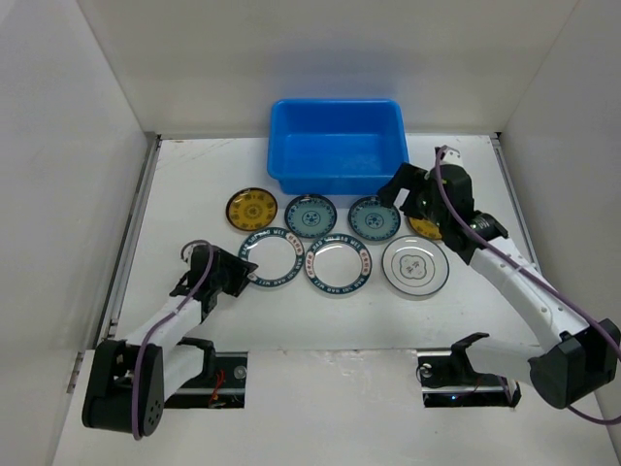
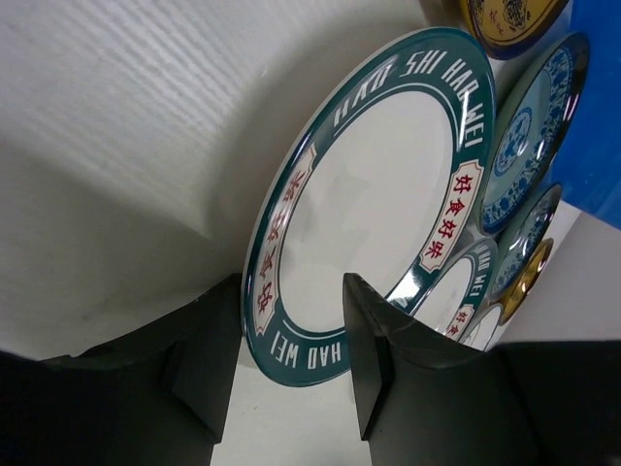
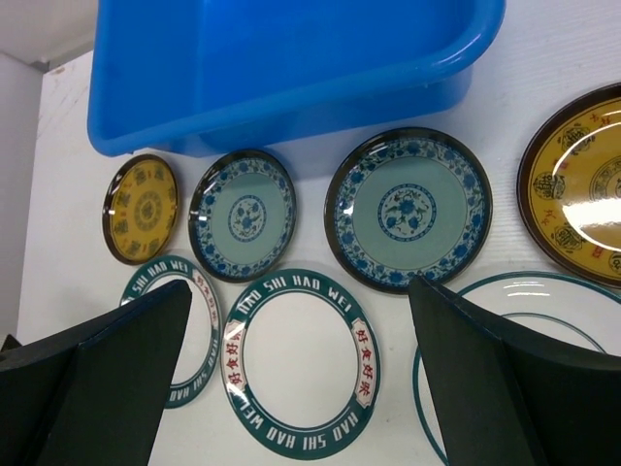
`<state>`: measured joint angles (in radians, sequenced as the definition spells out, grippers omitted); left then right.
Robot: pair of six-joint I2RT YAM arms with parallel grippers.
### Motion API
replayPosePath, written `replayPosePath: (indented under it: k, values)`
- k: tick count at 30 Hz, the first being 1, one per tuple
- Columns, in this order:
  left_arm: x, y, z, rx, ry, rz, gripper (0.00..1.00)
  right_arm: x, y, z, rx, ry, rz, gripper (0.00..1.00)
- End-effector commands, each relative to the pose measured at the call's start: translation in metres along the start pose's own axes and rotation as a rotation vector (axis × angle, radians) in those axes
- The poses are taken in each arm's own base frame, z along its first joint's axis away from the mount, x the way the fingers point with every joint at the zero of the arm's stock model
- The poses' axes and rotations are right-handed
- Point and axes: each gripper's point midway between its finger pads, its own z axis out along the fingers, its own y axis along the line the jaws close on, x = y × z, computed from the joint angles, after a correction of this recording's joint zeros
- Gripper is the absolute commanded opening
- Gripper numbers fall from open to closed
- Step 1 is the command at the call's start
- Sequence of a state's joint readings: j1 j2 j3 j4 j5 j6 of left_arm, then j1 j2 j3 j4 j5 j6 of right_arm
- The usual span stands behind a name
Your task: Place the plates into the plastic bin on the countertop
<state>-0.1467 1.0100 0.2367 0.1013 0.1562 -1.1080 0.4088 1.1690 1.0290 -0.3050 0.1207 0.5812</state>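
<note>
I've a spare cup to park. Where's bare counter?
Bare countertop lies left of the blue bin, between the wall and the yellow plate, and along the near strip before the arm bases. Crowded: the two plate rows fronting the bin, with the right tool above them.

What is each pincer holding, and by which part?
Right pincer is open and empty. Left pincer straddles the edge of the left teal-rimmed plate; whether it grips cannot be told.

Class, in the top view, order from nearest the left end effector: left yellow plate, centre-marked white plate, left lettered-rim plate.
1. Left lettered-rim plate, at the left end effector.
2. Left yellow plate, behind it.
3. Centre-marked white plate, far right.
</note>
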Motion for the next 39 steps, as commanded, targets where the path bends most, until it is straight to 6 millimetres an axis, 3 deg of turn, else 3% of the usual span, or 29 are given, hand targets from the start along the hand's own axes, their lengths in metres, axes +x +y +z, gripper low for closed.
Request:
replayPosePath:
  k: [1,4,7,10,16,24,34,36,39]
  values:
    - [0.016,0.05,0.007,-0.19,0.042,0.004,0.42,-0.015,0.008,-0.006,-0.049,-0.05,0.026,1.0]
    - [0.02,0.056,0.012,-0.208,0.054,-0.01,0.31,-0.016,0.004,-0.007,-0.042,-0.055,0.028,1.0]
    - [0.022,0.057,0.013,-0.207,0.056,-0.027,0.1,-0.014,0.0,-0.007,-0.035,-0.052,0.032,1.0]
    - [0.023,0.06,0.009,-0.211,0.051,-0.037,0.01,-0.012,-0.003,-0.007,-0.03,-0.048,0.032,1.0]
    - [0.014,0.05,-0.005,-0.206,0.016,-0.029,0.0,-0.014,-0.002,-0.004,-0.03,-0.051,0.033,1.0]
    - [-0.017,0.005,-0.047,-0.127,-0.108,0.007,0.0,-0.025,0.008,-0.002,-0.056,-0.079,0.035,1.0]
    - [-0.04,-0.042,-0.079,-0.012,-0.207,0.093,0.0,-0.033,0.017,-0.001,-0.083,-0.089,0.035,1.0]
    - [-0.049,-0.065,-0.092,0.033,-0.231,0.13,0.0,-0.035,0.019,-0.002,-0.087,-0.092,0.036,1.0]
    - [-0.063,-0.116,-0.117,0.124,-0.277,0.229,0.0,-0.037,0.02,-0.006,-0.091,-0.099,0.033,1.0]
